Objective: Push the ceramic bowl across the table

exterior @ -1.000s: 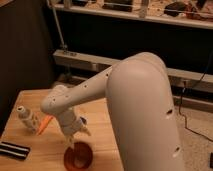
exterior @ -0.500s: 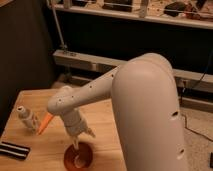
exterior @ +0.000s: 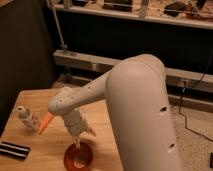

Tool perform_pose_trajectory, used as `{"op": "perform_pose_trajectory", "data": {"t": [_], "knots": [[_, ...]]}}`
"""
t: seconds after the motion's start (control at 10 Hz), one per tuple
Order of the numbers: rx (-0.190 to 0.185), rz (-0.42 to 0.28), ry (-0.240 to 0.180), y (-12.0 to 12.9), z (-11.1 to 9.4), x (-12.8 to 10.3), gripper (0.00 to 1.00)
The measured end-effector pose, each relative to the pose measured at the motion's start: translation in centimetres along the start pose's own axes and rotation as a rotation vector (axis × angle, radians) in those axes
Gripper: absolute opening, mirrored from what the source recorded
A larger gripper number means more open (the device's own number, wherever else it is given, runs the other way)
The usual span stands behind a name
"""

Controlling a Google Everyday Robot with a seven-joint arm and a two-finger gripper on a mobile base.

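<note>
The ceramic bowl [exterior: 78, 157] is orange-red and glossy with a pale spot inside. It sits on the light wooden table [exterior: 30, 102] near its front edge. My gripper [exterior: 81, 139] hangs from the white arm [exterior: 135, 100] just above the bowl's far rim, fingers pointing down, one fingertip [exterior: 76, 143] reaching into the bowl's rim area. The blue sponge is out of view.
The orange toy carrot lies left of the gripper. A small pale bottle-like object [exterior: 28, 119] lies at the table's left edge. A black striped object [exterior: 14, 150] lies at the front left. A metal shelf rack [exterior: 125, 65] stands behind the table.
The arm has moved only slightly and lowered the gripper a little over the bowl's far rim. The bowl shows about as much as before.
</note>
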Motion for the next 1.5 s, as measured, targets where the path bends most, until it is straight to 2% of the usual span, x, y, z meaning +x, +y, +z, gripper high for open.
{"op": "perform_pose_trajectory", "data": {"t": [0.4, 0.5, 0.7, 0.8, 1.1, 1.4, 1.5], "knots": [[0.003, 0.004, 0.036, -0.4, 1.9, -0.2, 0.65], [0.011, 0.021, 0.053, -1.1, 2.8, -0.3, 0.65], [0.044, 0.1, 0.069, -3.4, 3.5, -0.3, 0.65], [0.096, 0.224, 0.074, -7.1, 3.4, 0.1, 0.65], [0.215, 0.488, 0.062, -14.4, 1.7, 1.7, 0.65], [0.307, 0.648, 0.075, -17.9, 0.7, 2.9, 0.65], [0.335, 0.727, 0.078, -18.8, 0.4, 3.1, 0.65]]}}
